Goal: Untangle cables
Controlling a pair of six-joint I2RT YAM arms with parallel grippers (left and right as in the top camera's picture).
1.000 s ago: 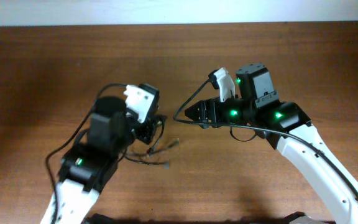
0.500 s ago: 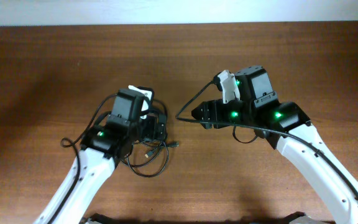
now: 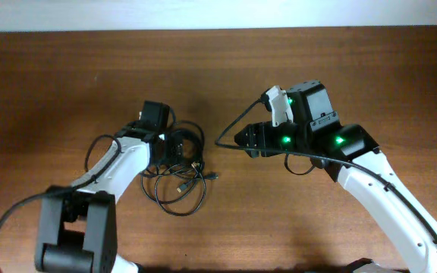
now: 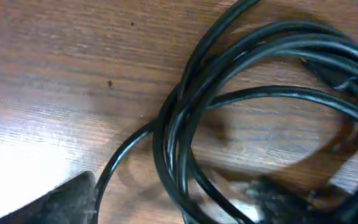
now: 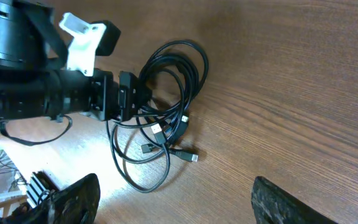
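The cables (image 3: 179, 182) lie in a loose black heap of loops on the wooden table, just left of centre, with small plugs (image 5: 191, 157) sticking out at the near side. My left gripper (image 3: 179, 148) is low over the left edge of the heap. In the left wrist view its jaws stand open, and looped cable strands (image 4: 185, 124) run between the two fingers (image 4: 61, 202). My right gripper (image 3: 237, 140) hovers open to the right of the heap, apart from it. Nothing lies between the right gripper's (image 5: 176, 202) fingers; the cables (image 5: 160, 130) show beyond them.
A thicker black cord (image 3: 230, 127) arcs from the right arm's wrist. Another one (image 3: 6, 220) loops from the left arm's base at the near left. The table's far edge (image 3: 203, 30) meets a white wall.
The left arm has come down low over the cables and its gripper has opened. The cable bundle it held now lies spread on the table. The right arm has barely moved.
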